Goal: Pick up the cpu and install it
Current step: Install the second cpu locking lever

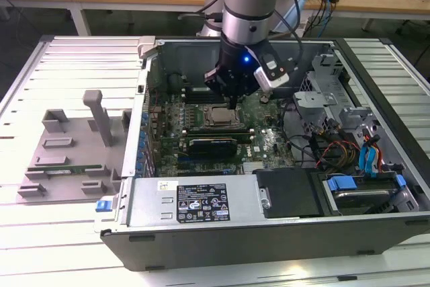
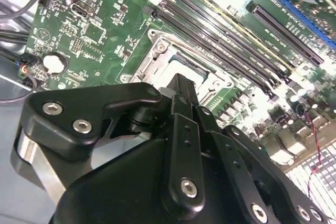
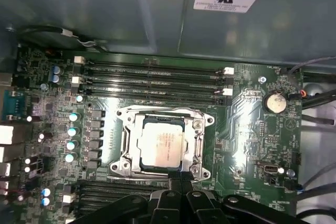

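Observation:
The cpu [image 3: 163, 144] is a silver-grey square lying flat inside the silver socket frame [image 3: 124, 139] on the green motherboard [image 3: 252, 135]. In the exterior view the cpu [image 1: 219, 116] sits in the middle of the open computer case, with my gripper [image 1: 232, 102] hanging just above its far edge. My gripper [image 3: 178, 178] is shut with its fingertips pressed together and nothing between them, just off the edge of the socket. In the second wrist view the black fingers [image 2: 181, 108] cover only the lower edge of the socket [image 2: 157, 61].
Black memory slots [image 3: 152, 80] run on both sides of the socket. Case walls [image 1: 151, 99] enclose the board. A drive cage [image 1: 322, 85] and coloured cables [image 1: 366, 156] fill the exterior view's right. A grey tray [image 1: 67, 152] holding a green memory stick [image 1: 64, 169] lies outside at the exterior view's left.

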Controlling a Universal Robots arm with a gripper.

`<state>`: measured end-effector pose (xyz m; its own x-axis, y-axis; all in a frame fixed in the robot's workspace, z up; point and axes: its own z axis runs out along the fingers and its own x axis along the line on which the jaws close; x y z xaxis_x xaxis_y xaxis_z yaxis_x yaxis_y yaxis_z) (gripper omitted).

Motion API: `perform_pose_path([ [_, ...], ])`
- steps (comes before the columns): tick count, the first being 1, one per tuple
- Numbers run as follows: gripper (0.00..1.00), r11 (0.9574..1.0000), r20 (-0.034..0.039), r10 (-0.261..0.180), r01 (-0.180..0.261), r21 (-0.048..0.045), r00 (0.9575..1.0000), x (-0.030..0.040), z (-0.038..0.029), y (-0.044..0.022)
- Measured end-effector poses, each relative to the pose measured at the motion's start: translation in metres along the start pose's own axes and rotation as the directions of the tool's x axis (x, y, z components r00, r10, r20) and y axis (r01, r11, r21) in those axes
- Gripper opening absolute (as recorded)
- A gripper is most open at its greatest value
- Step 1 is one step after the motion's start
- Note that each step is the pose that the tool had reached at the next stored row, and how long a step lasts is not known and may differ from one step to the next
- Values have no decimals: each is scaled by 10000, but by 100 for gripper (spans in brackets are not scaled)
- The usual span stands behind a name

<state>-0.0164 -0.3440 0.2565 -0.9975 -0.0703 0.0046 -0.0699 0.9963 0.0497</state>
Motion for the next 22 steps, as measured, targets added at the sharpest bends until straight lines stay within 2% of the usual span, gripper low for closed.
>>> perform_pose_path([
  [4, 11, 10000, -5, 0, 0, 71, 10000, 0, -84, 9],
  [6, 11, 10000, -5, 1, -1, 82, 10000, 0, -123, 11],
  [10, 11, 10000, -6, 1, 0, 94, 10000, 1, -158, 13],
  [15, 11, 9999, -8, 1, -1, 120, 10000, 1, -265, 21],
  [22, 11, 9999, -8, 1, -1, 119, 10000, 1, -275, 22],
])
